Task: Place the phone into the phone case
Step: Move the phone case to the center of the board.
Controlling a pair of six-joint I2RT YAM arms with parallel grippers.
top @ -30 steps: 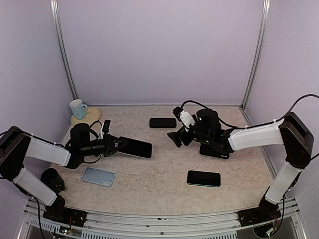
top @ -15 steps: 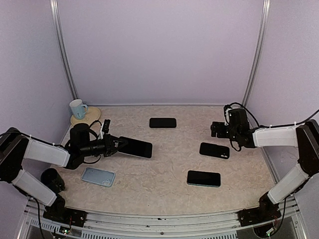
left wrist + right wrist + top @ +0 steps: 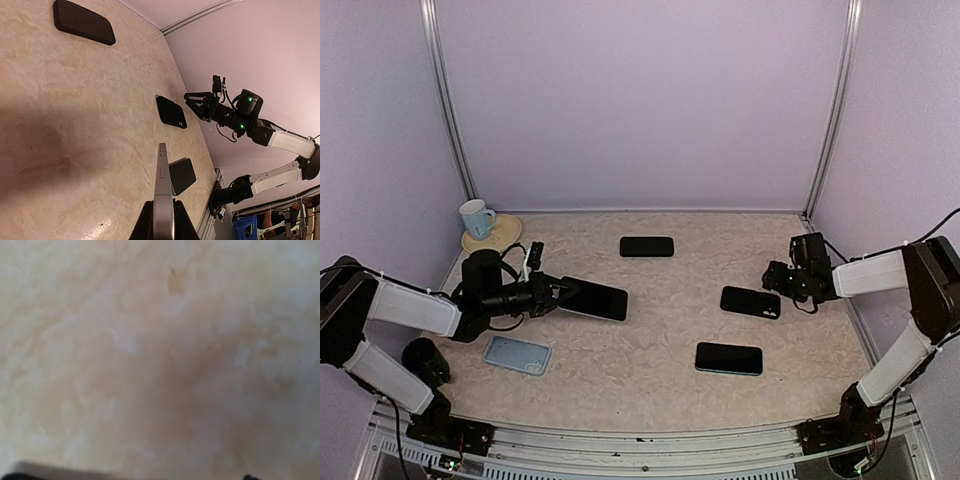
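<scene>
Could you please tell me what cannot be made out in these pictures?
- Right wrist view: blurred tabletop only; fingers of the right pincer are cut off by the bottom edge.
- Left wrist view: the phone in the left pincer shows edge-on, its screen hidden.
- Top view: three dark slabs are too small to tell phone from case.

Phone [image 3: 592,298]: black slab w/ silver side rail & buttons, showing edge-on in left wrist view [image 3: 162,190]. It's being held at its left end by the left gripper [image 3: 558,292], riding approx level well above the table [image 3: 650,330], left of centre.

Black case [image 3: 647,246] is lying flat nr the middle of the far edge. 2nd black case [image 3: 750,302] is lying flat twd the right edge.

Dark glossy slab [image 3: 728,358] is lying flat nr the near edge, right of centre. Pale blue slab [image 3: 517,355] is lying flat twd the near-left corner. Phone or case, can't tell for either.
</scene>
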